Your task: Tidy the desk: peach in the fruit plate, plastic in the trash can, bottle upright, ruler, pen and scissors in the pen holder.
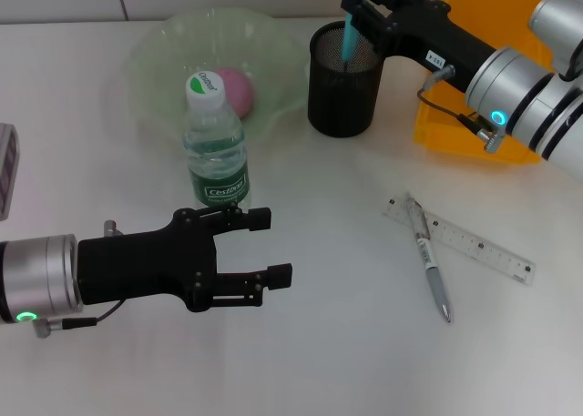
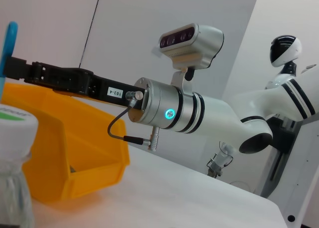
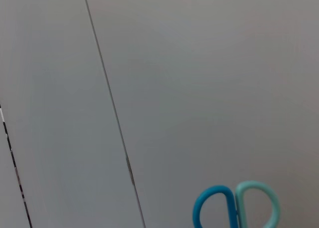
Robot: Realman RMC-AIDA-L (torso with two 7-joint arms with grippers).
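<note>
My right pincer [image 1: 357,5] is letting go of the scissors [image 1: 351,29] over the holder [image 1: 343,81]; released tilted, they may tip it. My left pincer [image 1: 264,252] is spread, idle.

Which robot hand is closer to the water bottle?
The left. The left gripper hangs open just in front of the upright water bottle. The right gripper is farther off, above the pen holder, letting go of the blue scissors.

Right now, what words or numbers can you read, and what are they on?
"103-4": white sticker on the right arm.
"C'estbon": bottle label, only roughly readable.
Bottle cap: green writing, too blurred.
Ruler: markings too small.
Pen: print too small.
</note>
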